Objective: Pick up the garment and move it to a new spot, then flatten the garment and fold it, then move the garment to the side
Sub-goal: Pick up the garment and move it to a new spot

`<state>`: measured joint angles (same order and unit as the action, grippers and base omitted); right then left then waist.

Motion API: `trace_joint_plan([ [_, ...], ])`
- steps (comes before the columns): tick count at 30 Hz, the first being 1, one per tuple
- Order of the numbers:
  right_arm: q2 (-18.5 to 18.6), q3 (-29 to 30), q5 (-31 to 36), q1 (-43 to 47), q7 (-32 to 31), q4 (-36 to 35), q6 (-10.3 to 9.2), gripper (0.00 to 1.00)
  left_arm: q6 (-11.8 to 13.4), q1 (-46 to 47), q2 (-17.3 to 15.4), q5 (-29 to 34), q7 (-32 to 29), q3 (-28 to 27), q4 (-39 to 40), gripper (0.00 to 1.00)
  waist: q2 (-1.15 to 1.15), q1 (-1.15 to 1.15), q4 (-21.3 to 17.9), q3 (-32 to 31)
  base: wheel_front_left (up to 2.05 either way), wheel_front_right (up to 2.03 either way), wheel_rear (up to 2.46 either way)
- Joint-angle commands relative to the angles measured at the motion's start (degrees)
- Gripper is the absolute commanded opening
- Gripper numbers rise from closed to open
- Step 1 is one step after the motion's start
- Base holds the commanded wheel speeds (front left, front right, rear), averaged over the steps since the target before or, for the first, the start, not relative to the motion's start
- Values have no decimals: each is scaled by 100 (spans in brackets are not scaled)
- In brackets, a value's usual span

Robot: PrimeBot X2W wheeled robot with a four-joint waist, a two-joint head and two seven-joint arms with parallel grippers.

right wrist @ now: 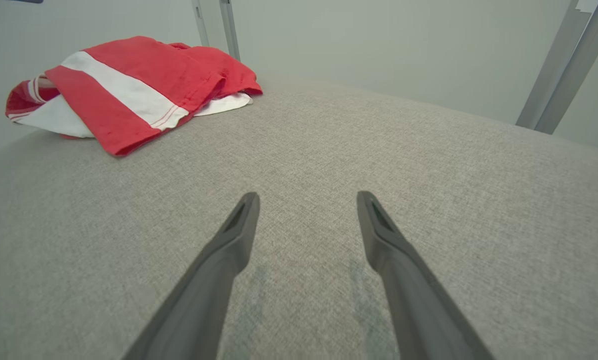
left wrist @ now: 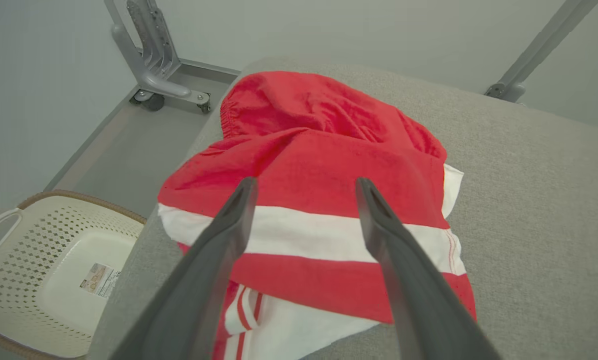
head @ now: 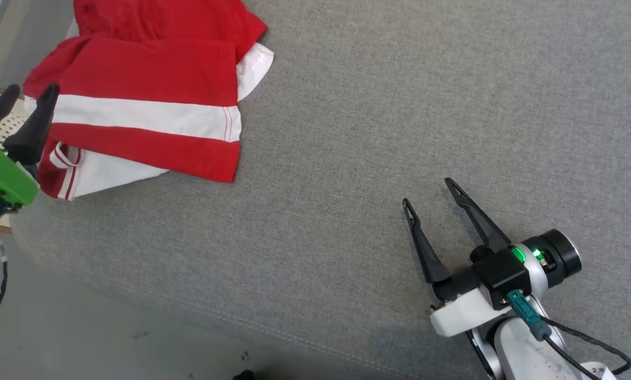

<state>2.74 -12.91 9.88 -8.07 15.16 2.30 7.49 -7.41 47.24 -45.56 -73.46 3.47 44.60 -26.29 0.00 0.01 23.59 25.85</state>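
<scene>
Hovering at the far left, the left gripper (head: 30,91) points at the garment (head: 146,79) with its jaws apart. The garment lies bunched at the left corner of the worktop (head: 373,105), with the basket (left wrist: 14,270) on the floor below. A shallow pinch may catch only one layer, so the pile could unfold or slide off the edge. It is red cloth with white stripes, loosely doubled. Further right, the right gripper (head: 427,192) waits over bare fabric, well apart from the garment, its jaws also apart.

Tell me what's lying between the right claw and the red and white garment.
Nothing but a bare stretch of grey fabric surface separates the right claw from the garment; the head view and right wrist view both show it.
</scene>
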Motion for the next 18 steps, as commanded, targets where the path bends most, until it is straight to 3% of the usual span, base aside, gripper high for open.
trace_joint_plan([
  [1,26,14,43,-99,11,0,0,100,-15,169,-23,-169,-108,41,-15,100,0,-1,-23,284,0,0,0],
  [6,27,-59,150,-296,11,61,0,100,-15,779,2,-961,-825,319,-276,100,0,-1,-26,517,0,0,0],
  [18,55,-110,275,-491,3,55,-2,100,-15,1634,-8,-1230,-1463,781,-1322,100,0,-1,-265,935,0,0,0],
])
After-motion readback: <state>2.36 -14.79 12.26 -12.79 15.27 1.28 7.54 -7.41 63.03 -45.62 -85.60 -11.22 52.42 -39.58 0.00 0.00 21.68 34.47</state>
